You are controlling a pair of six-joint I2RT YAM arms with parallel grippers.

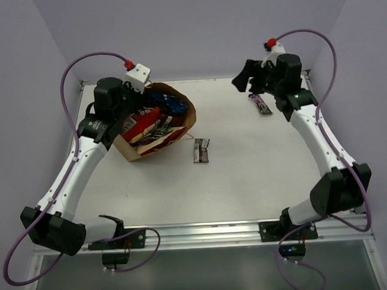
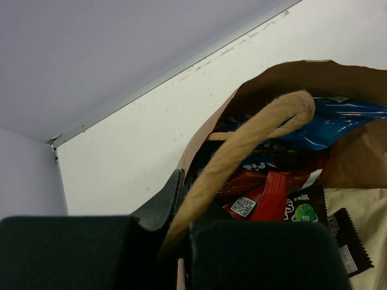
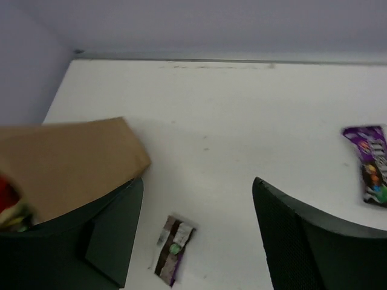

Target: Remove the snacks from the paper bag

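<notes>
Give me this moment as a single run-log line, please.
left fingers: shut on paper bag handle | right fingers: open, empty | on table: purple candy bar, dark candy bar | bag: snacks inside

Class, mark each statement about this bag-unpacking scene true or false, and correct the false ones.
1. The left gripper is shut on the loop handle of the paper bag. True.
2. The paper bag is empty. False: a blue packet and red packets are inside.
3. Two candy bars lie on the table outside the bag. True: a dark brown candy bar and a purple candy bar.
4. The right gripper grips the purple candy bar. False: its jaws stand open, and the bar lies on the table.
</notes>
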